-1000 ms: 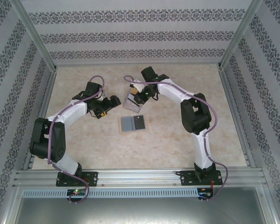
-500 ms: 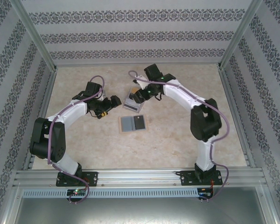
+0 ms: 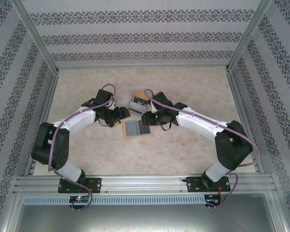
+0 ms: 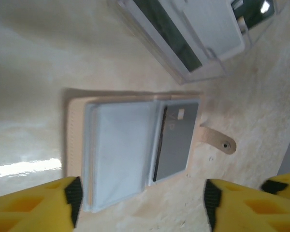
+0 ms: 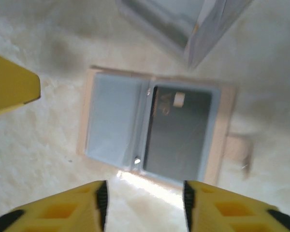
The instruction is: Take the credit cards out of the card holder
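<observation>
The left claw (image 4: 142,199) is hanging with its two yellow fingers (image 4: 38,205) wide apart, gripping nothing. The right claw (image 5: 142,200) is also standing apart, with nothing between its fingers. Both claws are pointing down at the cards (image 5: 116,116).

The cards are lying flat in the open holder on the table (image 3: 193,154), right under the two claws. One sleeve is grey-blue. The dark card (image 5: 181,130) is lying beside it. Both are resting on the holder's tan cover (image 5: 224,135) with a little strap (image 4: 217,142) sticking out.

A box (image 3: 139,101) is sitting just behind them, near but not touching. It is small, see-through and grey, with a dark stripe.

The cards are looking thin, light, stiff and smooth. Lying so flat, they are probably hard to pinch from above, so an edge or a corner seems the best place to grab. The holder is looking light too. It may slide when pushed, so one claw may need to be holding it down.
</observation>
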Controlling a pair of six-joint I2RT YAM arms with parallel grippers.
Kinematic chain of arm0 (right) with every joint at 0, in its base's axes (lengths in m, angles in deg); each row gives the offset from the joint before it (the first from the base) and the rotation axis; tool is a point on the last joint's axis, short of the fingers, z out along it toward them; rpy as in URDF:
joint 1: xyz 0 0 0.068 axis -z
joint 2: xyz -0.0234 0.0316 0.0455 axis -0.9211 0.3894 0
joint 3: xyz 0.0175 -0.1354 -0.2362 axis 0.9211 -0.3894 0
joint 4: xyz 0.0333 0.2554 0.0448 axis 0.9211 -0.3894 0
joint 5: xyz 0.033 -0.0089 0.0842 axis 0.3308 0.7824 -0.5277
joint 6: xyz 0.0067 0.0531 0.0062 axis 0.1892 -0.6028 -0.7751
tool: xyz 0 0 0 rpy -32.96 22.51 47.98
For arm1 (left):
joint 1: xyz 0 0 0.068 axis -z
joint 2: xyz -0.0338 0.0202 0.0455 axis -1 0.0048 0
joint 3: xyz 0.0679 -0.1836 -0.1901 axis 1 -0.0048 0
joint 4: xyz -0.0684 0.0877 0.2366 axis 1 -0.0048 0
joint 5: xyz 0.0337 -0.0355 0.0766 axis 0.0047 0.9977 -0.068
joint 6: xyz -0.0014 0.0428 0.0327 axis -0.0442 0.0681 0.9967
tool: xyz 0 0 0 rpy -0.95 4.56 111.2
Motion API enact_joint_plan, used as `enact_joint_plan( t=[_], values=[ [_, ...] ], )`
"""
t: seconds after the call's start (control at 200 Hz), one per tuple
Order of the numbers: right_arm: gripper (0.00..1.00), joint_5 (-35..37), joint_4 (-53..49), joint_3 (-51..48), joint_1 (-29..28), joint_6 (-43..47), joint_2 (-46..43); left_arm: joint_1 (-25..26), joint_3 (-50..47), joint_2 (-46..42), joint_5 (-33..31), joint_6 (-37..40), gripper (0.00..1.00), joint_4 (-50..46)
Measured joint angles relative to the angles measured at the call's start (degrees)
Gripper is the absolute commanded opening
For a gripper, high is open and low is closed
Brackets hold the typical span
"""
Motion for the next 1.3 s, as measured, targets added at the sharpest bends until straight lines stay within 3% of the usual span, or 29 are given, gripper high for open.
enact_joint_plan(
  t=[0.195,0.555,0.854,1.299],
  values=[
    [0.36,0.31,5.29,-1.57,-0.68,-7.8,5.25,3.76,-1.55,0.33,0.66,-2.1,0.5,1.88],
    [0.35,1.62,6.21,-1.44,1.22,-9.57,10.75,7.43,-1.42,5.2,1.92,-4.96,0.29,8.26],
    [0.33,2.6,6.12,-0.68,1.55,-9.25,11.52,7.56,1.07,10.16,2.82,-5.73,0.24,9.05],
    [0.35,2.16,6.12,1.2,1.44,-7.74,14.32,8.22,1.57,12.31,2.71,-6.32,0.25,9.92]
  ],
)
